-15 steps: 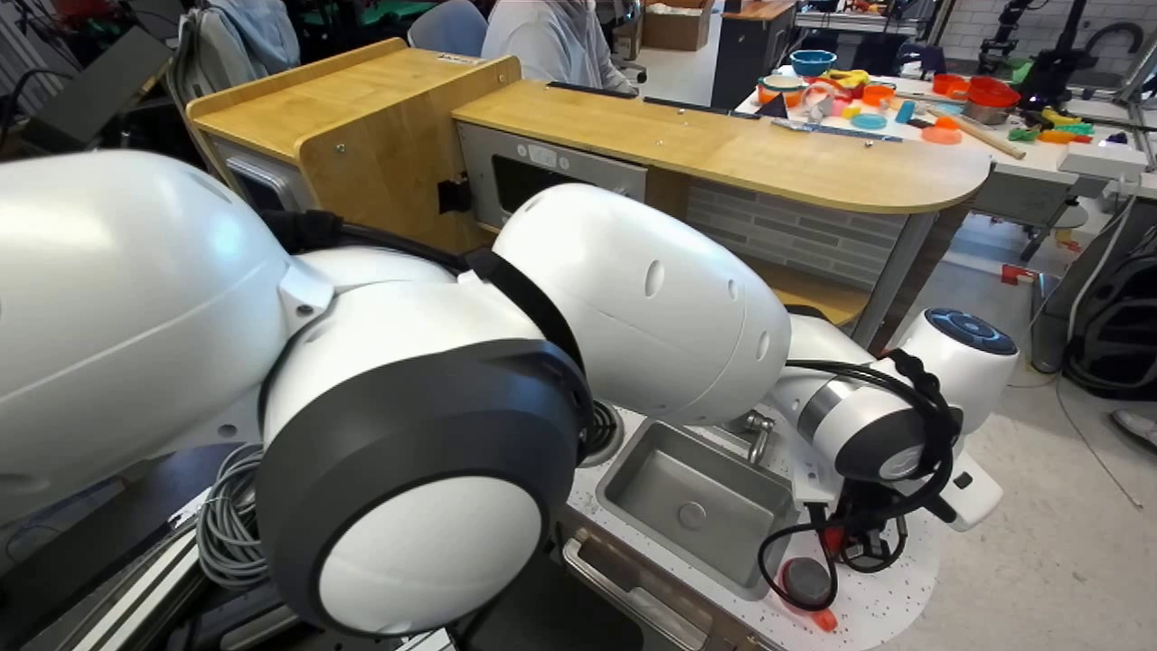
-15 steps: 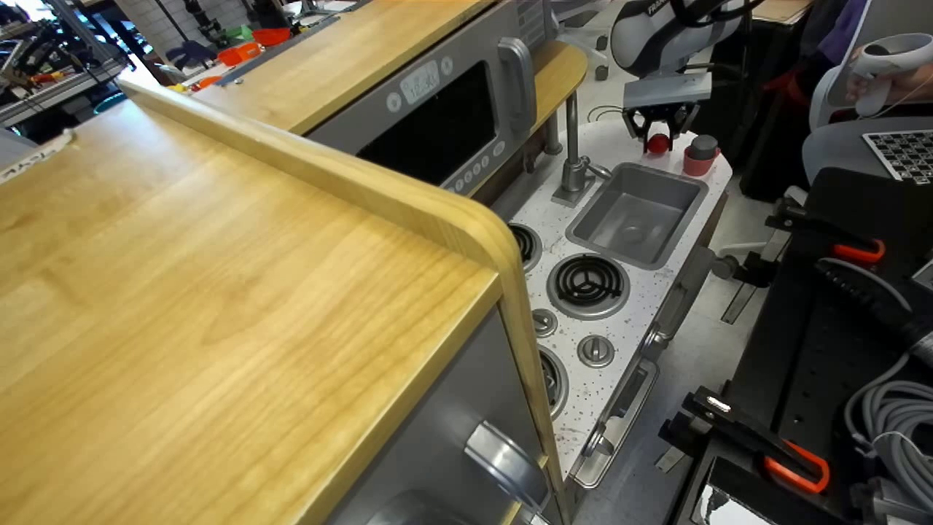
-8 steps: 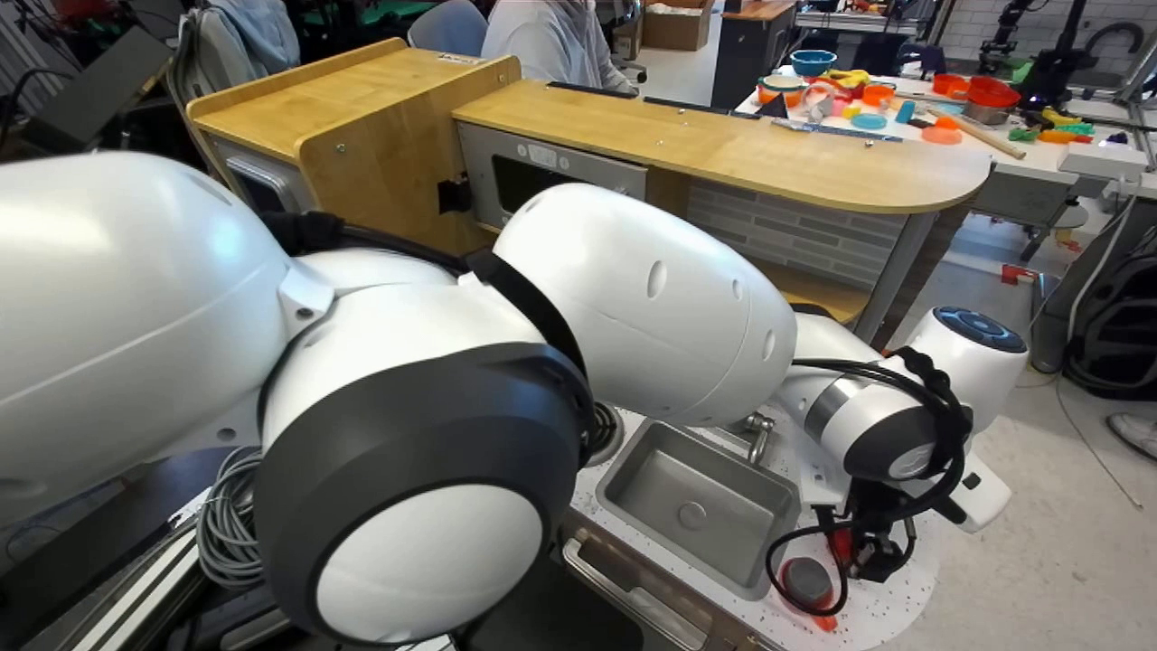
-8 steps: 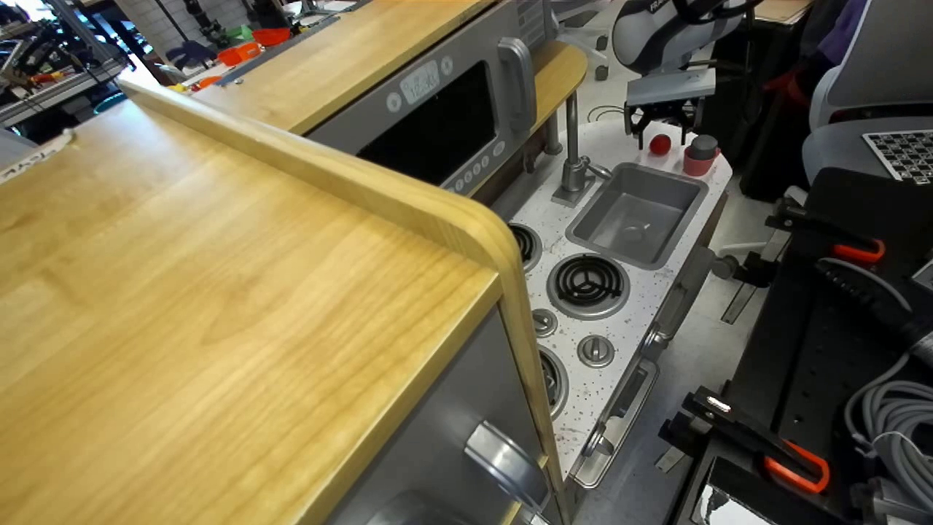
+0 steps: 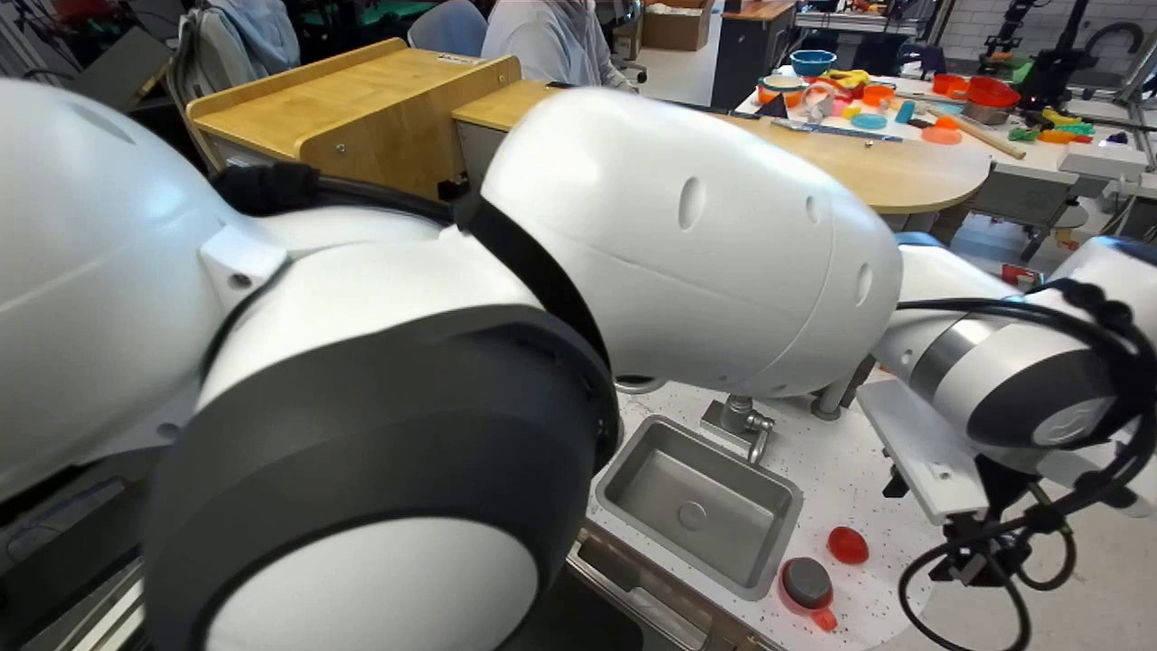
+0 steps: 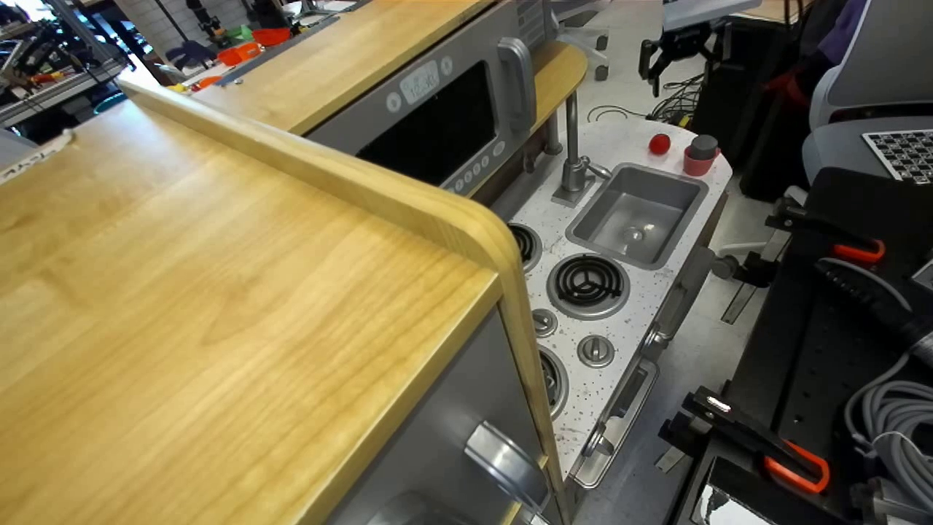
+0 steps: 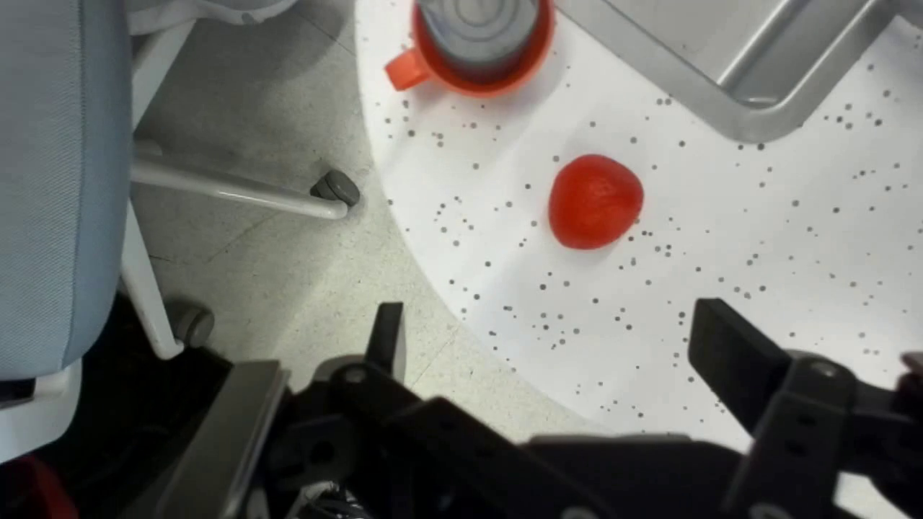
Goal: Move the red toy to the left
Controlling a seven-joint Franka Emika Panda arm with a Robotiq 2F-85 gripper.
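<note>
- In the wrist view we see the gripper (image 7: pixel 551 317) with its jaws spread wide, floor (image 7: pixel 324 281) and counter (image 7: pixel 757 252) showing between the fingers (image 7: pixel 732 353).
- Past the fingers and apart from them, we find the red toy (image 7: pixel 595 203) resting on the white, speckled counter.
- Near the toy we make out a red cup (image 7: pixel 479 88) with a handle, a grey round piece (image 7: pixel 482 29) sitting inside it.
- A corner of the sink (image 7: pixel 757 124) lies near the toy too.
- In an exterior view we see the white arm (image 5: pixel 696 244) reaching across, the faucet (image 5: pixel 741 418) beside the sink.
- Across the sink from the toy, in an exterior view, we spot a coil burner (image 6: pixel 587 286) and a knob (image 6: pixel 595 351).
- A chair (image 7: pixel 58 180) stands near the counter.
</note>
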